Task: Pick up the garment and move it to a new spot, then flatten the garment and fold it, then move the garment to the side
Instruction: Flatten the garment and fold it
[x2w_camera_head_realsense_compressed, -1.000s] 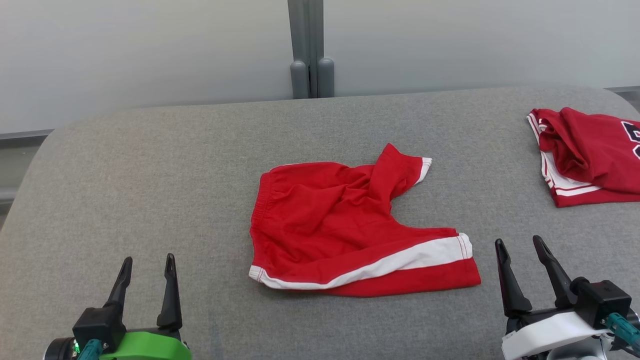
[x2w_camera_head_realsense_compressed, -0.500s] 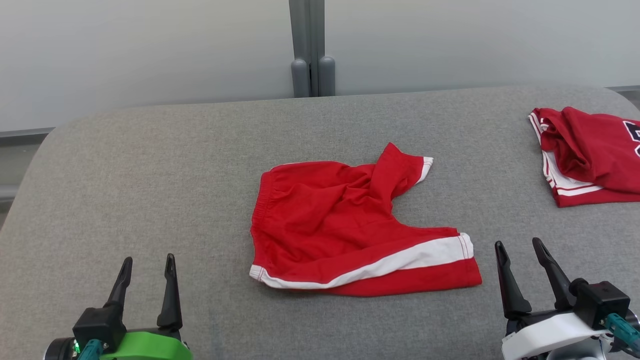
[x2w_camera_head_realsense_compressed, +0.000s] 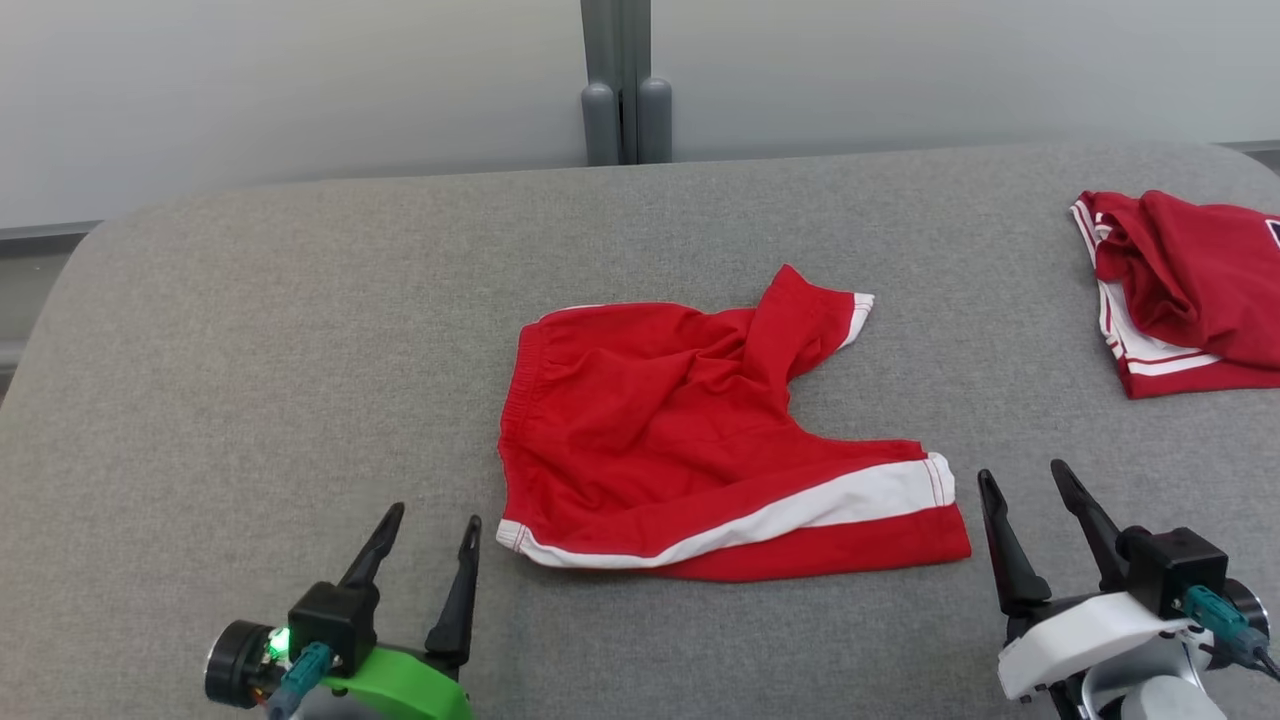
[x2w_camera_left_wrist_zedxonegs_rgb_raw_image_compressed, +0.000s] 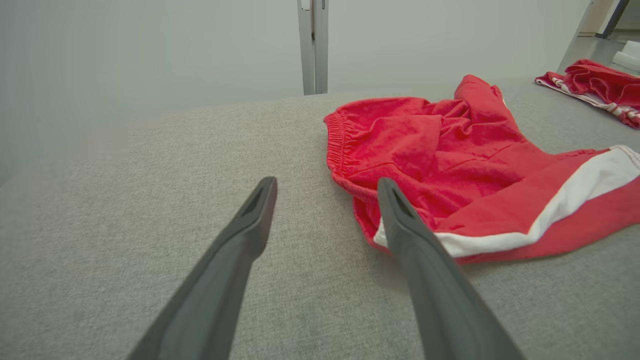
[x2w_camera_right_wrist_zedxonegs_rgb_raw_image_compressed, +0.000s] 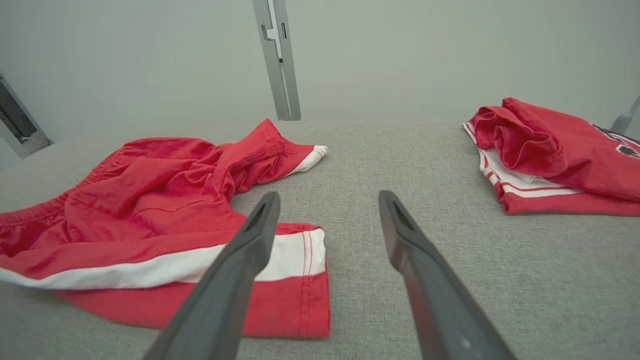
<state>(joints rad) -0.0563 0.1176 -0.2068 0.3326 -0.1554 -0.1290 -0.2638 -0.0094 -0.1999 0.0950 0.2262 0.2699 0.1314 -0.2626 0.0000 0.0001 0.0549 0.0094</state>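
Observation:
The garment (x2w_camera_head_realsense_compressed: 690, 440) is a pair of red shorts with white side stripes, lying rumpled in the middle of the grey padded table (x2w_camera_head_realsense_compressed: 300, 330); one leg is bunched up toward the back. My left gripper (x2w_camera_head_realsense_compressed: 434, 517) is open just off the shorts' near left corner, nothing between its fingers. In the left wrist view the garment (x2w_camera_left_wrist_zedxonegs_rgb_raw_image_compressed: 465, 165) lies ahead and right of my left gripper (x2w_camera_left_wrist_zedxonegs_rgb_raw_image_compressed: 325, 182). My right gripper (x2w_camera_head_realsense_compressed: 1025, 477) stands open just right of the near leg hem. In the right wrist view the garment (x2w_camera_right_wrist_zedxonegs_rgb_raw_image_compressed: 150, 210) spreads left of my right gripper (x2w_camera_right_wrist_zedxonegs_rgb_raw_image_compressed: 327, 197).
A second red garment (x2w_camera_head_realsense_compressed: 1185, 290) with white trim lies folded at the table's far right, also seen as the red garment (x2w_camera_right_wrist_zedxonegs_rgb_raw_image_compressed: 555, 155) in the right wrist view. A grey post (x2w_camera_head_realsense_compressed: 618, 90) rises behind the table against a pale wall. Bare grey surface stretches left of the shorts.
My left gripper has moved right and tilted toward the shorts' near left corner. The head camera has shifted a little, so the scene sits slightly higher. The right gripper has barely moved.

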